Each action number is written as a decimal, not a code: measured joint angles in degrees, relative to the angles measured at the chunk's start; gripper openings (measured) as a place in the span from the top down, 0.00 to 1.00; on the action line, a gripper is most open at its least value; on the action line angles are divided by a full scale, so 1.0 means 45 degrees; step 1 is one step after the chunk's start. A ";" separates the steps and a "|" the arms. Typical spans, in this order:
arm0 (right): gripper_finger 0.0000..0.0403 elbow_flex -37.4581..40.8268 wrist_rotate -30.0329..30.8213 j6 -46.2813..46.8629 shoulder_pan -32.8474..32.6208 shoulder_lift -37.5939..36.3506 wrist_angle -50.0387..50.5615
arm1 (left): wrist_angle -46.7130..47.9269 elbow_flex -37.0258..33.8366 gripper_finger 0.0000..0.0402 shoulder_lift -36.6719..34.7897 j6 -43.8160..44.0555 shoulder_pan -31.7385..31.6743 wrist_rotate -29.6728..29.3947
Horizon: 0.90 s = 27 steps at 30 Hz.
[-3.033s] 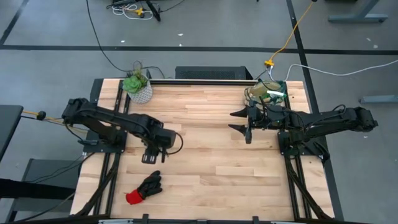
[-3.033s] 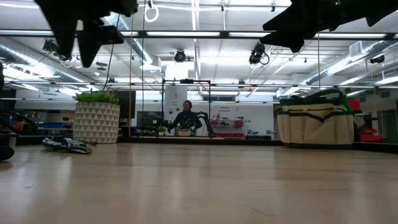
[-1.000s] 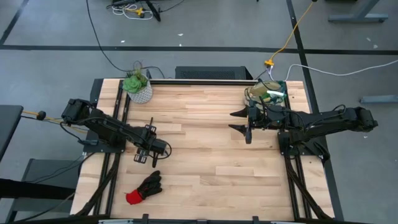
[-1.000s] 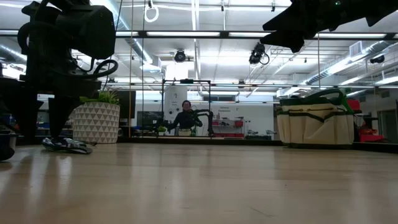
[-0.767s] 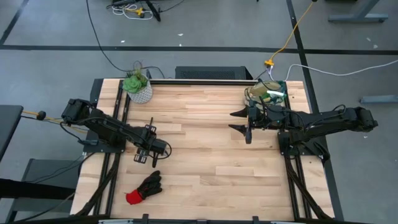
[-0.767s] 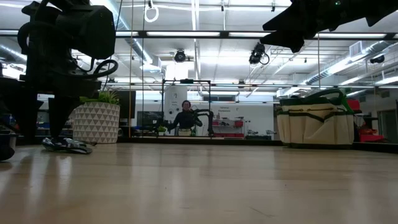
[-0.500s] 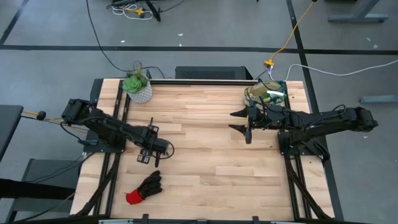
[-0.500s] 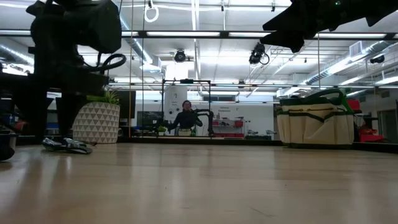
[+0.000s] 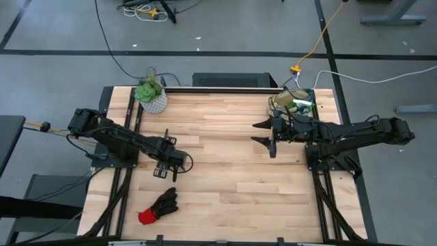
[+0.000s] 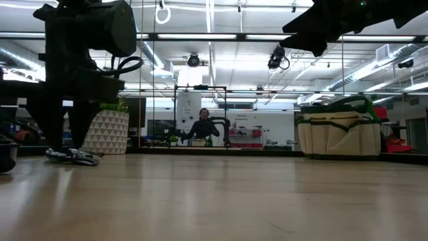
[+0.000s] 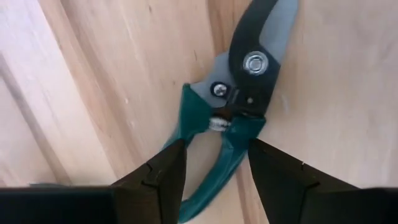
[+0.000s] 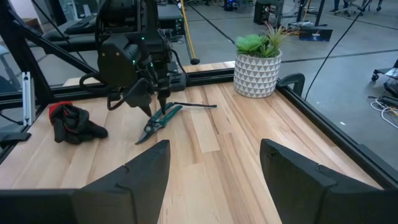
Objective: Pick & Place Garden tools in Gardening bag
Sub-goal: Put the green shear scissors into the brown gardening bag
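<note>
Wooden table [image 9: 225,137]: one pruning shears [image 11: 239,118] straddled by open left claw [image 11: 214,171]; one glove [image 9: 158,206]; right claw [image 12: 214,168] open, empty.

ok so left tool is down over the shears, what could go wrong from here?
1. The left tool straddles the shears at the teal handles; closing there may squeeze them or let them pivot and slip.
2. The bag sits across the table, beside the right tool, so the carry may crowd that arm.

No legible text, label, brand, number or sign on anything in any view.
</note>
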<state>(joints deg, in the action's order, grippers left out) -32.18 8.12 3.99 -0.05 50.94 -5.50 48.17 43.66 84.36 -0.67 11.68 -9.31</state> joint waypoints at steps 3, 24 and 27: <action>0.38 0.0000 0.0000 0.0000 0.0000 0.0000 0.0000 | 0.0092 0.0000 0.56 0.0000 -0.0418 -0.0073 -0.0794; 0.38 0.0000 0.0000 0.0118 0.0000 0.0000 0.0039 | 0.0055 0.0000 0.56 0.0000 -0.3955 -0.2361 0.0129; 0.38 0.0000 0.0002 0.0021 0.0000 0.0000 0.0044 | -0.0009 -0.0003 0.56 0.0000 -0.4384 -0.2494 0.0144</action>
<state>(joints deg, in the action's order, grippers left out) -32.18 8.13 4.08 -0.05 50.94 -5.30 48.13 43.65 84.36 -20.39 0.46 -8.67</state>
